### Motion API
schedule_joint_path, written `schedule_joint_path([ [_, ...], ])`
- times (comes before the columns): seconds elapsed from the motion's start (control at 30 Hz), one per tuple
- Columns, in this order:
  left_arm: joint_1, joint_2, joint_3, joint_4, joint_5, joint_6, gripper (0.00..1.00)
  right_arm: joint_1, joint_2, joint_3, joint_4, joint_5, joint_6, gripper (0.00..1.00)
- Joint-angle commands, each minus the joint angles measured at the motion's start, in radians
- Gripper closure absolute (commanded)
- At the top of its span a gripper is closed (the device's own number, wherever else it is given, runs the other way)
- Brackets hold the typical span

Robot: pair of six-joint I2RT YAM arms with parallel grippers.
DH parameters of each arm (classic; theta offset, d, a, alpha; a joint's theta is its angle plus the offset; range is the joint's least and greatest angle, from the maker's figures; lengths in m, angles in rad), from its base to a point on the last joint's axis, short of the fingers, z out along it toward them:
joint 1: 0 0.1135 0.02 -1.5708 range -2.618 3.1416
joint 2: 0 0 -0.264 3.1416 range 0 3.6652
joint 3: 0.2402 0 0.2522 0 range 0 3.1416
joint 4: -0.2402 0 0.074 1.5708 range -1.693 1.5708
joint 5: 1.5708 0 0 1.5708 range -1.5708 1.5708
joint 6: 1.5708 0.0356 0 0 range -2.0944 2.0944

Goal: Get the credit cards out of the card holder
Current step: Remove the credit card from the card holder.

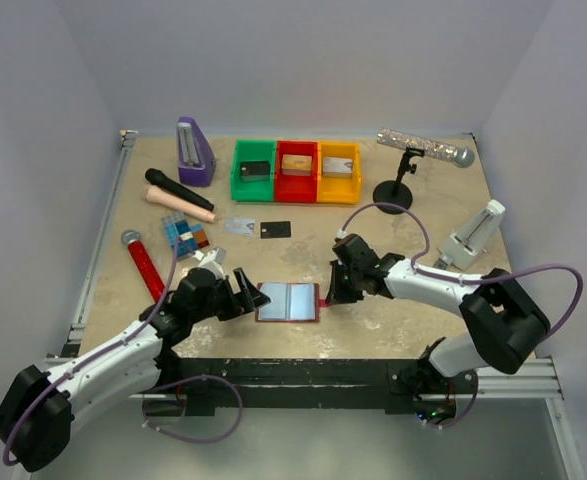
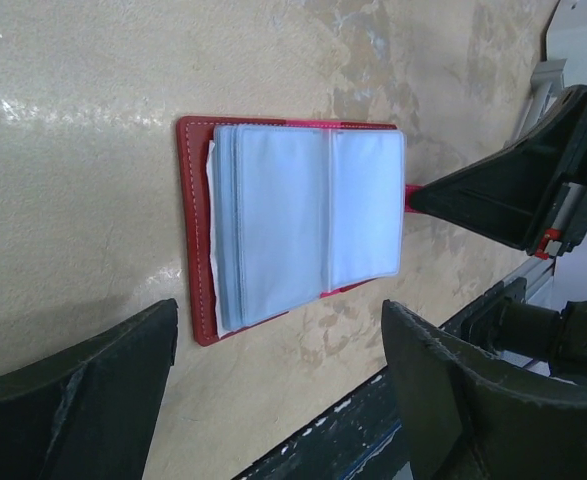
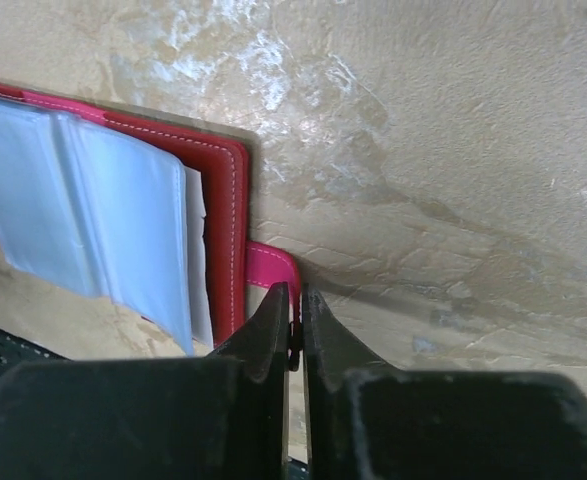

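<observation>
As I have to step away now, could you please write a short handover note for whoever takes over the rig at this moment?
Left gripper: open, just off the card holder's left edge, holding nothing.
Right gripper: shut on the red tab at the holder's right edge.
Card holder: lying open on the table, between the two arms.
Done: a silvery card and a black card lie beyond the holder.
Left: the facing sleeves look empty; whether the others hold cards cannot be told, so check them.
</observation>
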Motion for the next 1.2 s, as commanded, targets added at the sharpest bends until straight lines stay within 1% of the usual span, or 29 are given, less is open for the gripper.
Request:
schedule_joint_path([
  [0.0,-0.006,0.047,0.028,0.106,0.063,0.035,0.14,0.003,-0.050,-0.033,0.087,-0.029,-0.007,1.00],
  [0.13,-0.016,0.108,0.069,0.122,0.072,0.047,0.14,0.035,-0.073,-0.044,0.078,-0.025,-0.012,1.00],
  [0.33,-0.064,0.189,0.092,0.143,0.040,0.042,0.14,0.048,-0.114,-0.068,0.082,-0.040,-0.012,1.00],
  [0.73,-0.111,0.257,0.121,0.156,0.003,0.050,0.14,0.049,-0.119,-0.090,0.108,-0.054,-0.002,1.00],
  [0.97,-0.116,0.288,0.123,0.145,-0.019,0.053,0.14,0.051,-0.114,-0.084,0.107,-0.058,-0.004,1.00],
  [1.17,-0.124,0.315,0.126,0.169,0.004,0.062,0.14,0.049,-0.100,-0.074,0.113,-0.069,-0.005,1.00],
])
